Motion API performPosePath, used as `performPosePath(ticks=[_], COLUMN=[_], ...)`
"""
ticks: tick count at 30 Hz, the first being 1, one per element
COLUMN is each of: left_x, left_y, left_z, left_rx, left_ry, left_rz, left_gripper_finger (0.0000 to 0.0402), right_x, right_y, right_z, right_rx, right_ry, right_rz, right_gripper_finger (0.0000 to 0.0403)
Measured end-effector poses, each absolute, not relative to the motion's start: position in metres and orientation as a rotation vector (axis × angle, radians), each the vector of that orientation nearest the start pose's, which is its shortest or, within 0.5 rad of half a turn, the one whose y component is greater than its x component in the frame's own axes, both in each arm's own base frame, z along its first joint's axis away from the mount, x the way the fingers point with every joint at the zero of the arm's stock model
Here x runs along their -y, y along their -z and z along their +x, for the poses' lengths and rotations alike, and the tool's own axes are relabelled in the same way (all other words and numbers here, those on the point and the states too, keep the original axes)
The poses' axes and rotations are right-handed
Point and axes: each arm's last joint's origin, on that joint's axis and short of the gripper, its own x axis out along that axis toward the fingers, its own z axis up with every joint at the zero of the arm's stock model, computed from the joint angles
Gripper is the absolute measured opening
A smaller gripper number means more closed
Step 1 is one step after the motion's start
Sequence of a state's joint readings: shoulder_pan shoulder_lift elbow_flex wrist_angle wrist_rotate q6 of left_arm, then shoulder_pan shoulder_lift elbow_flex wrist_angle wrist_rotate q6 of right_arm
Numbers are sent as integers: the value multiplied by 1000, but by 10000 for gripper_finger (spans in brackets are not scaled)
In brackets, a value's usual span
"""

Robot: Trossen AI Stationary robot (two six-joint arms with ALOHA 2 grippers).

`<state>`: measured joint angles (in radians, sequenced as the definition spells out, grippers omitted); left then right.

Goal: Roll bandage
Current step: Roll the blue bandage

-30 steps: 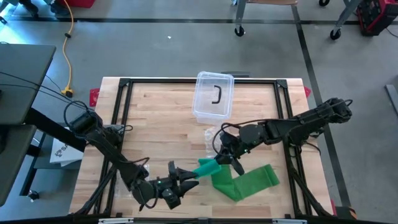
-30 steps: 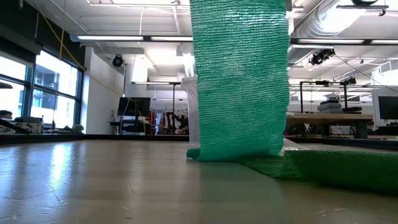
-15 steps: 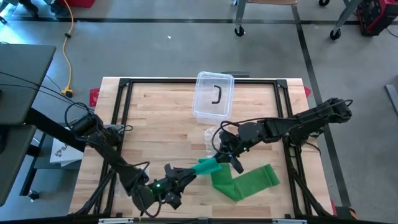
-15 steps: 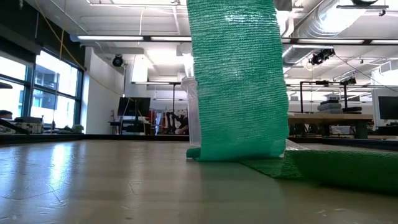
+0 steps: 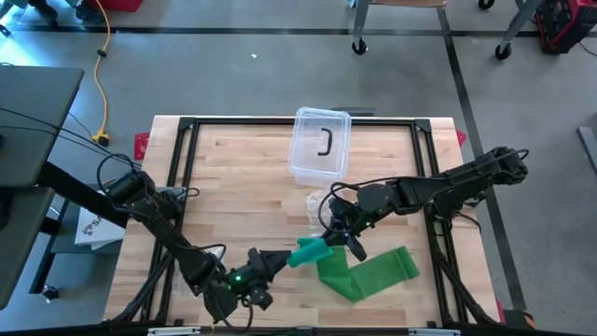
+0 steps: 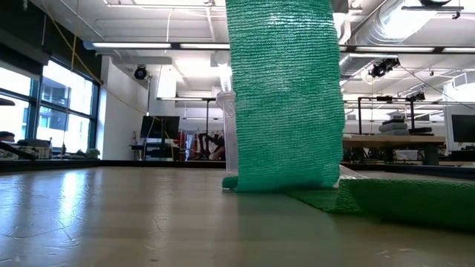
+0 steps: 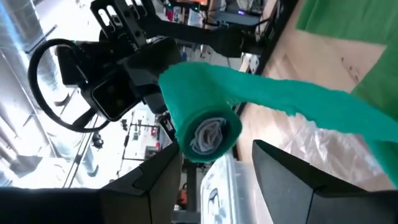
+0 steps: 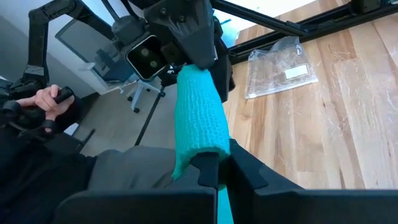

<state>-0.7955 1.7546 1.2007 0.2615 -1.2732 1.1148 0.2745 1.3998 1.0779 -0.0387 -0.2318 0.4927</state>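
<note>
1. Right gripper point(image 5: 328, 235) is clamped tight on the rolled end of the green bandage point(image 5: 359, 271), holding the roll point(image 5: 311, 251) lifted off the wooden table point(image 5: 242, 177) near its front middle.
2. That arm reaches in from the right edge of the table, its dark links held high and stretched leftward across the boards, with the wrist bent down toward the roll.
3. In the right wrist view the two fingers point(image 8: 208, 169) are pressed together at the near end of the roll point(image 8: 198, 118), which stands out ahead of them.
4. Left gripper point(image 5: 277, 260) sits just left of the roll with its jaws spread apart and nothing between them; the left wrist view shows the roll's end face point(image 7: 208, 134) in front of the gap between the fingers point(image 7: 292, 171), not touched.
5. Its arm comes from the left side of the table and runs diagonally toward the front edge, high over the wood, with a green light glowing near its wrist.
6. From the roll the unrolled strip drops to the table and lies folded flat toward the front right; the low view shows it hanging as a wide green sheet point(image 6: 286, 96).
7. A clear plastic container point(image 5: 320, 143) rests at the far middle of the table, and a clear plastic bag point(image 8: 280, 65) lies flat between it and the grippers.
</note>
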Motion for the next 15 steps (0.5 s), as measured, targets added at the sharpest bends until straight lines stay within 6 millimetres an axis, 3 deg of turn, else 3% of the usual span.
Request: performPosePath(ticks=[15], left_x=[258], left_y=[-258], left_z=[296], left_rx=[-375], left_ry=[-326], left_rz=[1393], left_gripper_finger=[194], right_x=[-92], right_y=[-309], right_z=[302], right_rx=[-488], right_ry=[-404], right_rz=[466], right_gripper_finger=[0])
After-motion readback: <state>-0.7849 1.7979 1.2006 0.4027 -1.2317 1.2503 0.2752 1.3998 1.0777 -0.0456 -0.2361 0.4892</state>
